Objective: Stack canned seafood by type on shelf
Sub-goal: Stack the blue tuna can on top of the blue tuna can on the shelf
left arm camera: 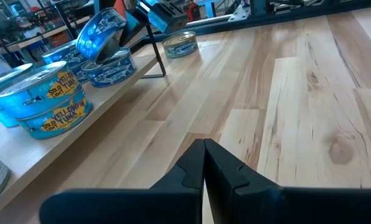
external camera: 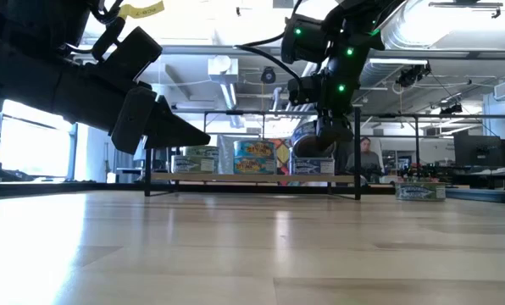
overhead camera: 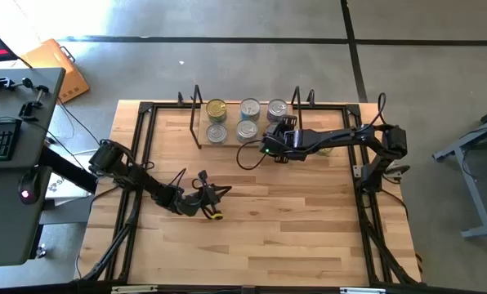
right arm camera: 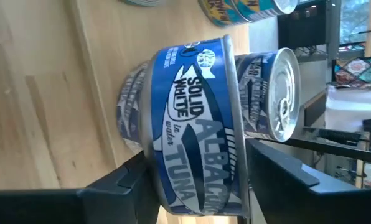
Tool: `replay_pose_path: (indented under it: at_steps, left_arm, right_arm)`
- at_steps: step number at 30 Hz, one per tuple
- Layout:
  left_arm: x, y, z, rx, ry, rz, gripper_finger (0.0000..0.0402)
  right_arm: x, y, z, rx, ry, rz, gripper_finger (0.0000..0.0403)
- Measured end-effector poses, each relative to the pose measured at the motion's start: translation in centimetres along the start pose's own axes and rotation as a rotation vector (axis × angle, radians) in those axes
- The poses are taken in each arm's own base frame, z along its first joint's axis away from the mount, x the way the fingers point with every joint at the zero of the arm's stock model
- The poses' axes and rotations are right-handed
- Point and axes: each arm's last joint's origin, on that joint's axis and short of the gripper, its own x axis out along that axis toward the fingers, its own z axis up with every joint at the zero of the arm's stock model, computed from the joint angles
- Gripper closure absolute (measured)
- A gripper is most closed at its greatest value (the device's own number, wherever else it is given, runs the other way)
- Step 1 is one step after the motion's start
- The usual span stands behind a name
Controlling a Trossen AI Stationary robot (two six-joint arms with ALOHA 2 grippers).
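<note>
Placement step: right gripper (overhead camera: 286,133), jaws around a blue albacore tuna tin (right arm camera: 192,124) tilted over a matching tin (left arm camera: 111,67) on the shelf (overhead camera: 196,145), should level it, centre, then let go; left gripper (overhead camera: 213,214) shut, parked mid-table.

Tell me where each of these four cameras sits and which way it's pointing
High: above, straight down on the table, both arms and shelf.
Low: table height, level toward the shelf; both arms drop in.
Left wrist: past the shut left end effector toward the shelf's cans.
Right wrist: close on the albacore can between the right end effector fingers.
Shared: both wrist views show that tilted blue can.
</note>
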Motion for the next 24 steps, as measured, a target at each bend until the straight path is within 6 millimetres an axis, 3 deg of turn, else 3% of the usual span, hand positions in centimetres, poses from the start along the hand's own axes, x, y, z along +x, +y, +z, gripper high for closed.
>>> replay_pose_path:
  at_steps: [24]
  left_arm:
    - [0.01,-0.01,-0.07,0.002,0.004,0.000,0.0402]
  right_arm:
    - [0.31,-0.05,-0.08,0.028,-0.007,0.096,0.0190]
